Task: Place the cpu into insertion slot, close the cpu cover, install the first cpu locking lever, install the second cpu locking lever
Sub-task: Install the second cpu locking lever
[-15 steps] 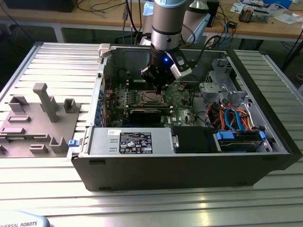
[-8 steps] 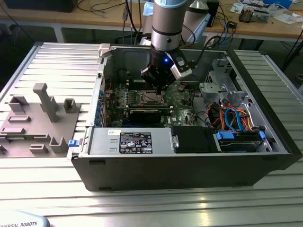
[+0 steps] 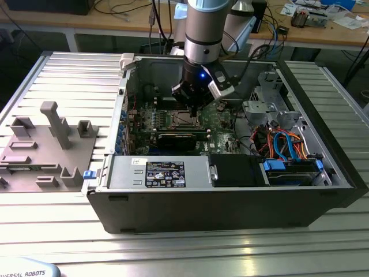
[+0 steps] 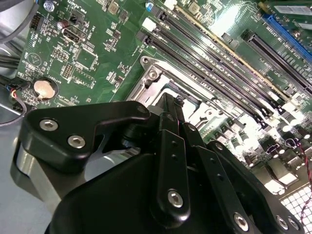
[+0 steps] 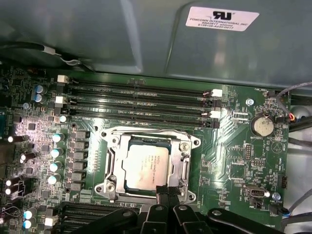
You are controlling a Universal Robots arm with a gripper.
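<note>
The cpu (image 5: 146, 165) lies flat in the insertion slot (image 5: 127, 189), its silver top facing up. The cpu cover (image 5: 113, 155) lies down over it, framing the chip. In the first wrist view my gripper (image 5: 166, 189) stands at the socket's edge with its black fingertips (image 5: 161, 191) pressed together and nothing between them. In the second wrist view the gripper (image 4: 168, 100) points down at the metal socket frame (image 4: 152, 73). In the exterior view the gripper (image 3: 193, 107) hangs just above the socket (image 3: 185, 119) inside the open computer case. I cannot make out how the locking levers stand.
Long black memory slots (image 5: 141, 100) run beside the socket. A coin battery (image 5: 262, 126) sits on the green board. Case walls (image 3: 230, 196), a power supply (image 3: 164, 173) and cable bundles (image 3: 282, 144) ring the board. A grey fixture plate (image 3: 46, 150) lies at the exterior view's left.
</note>
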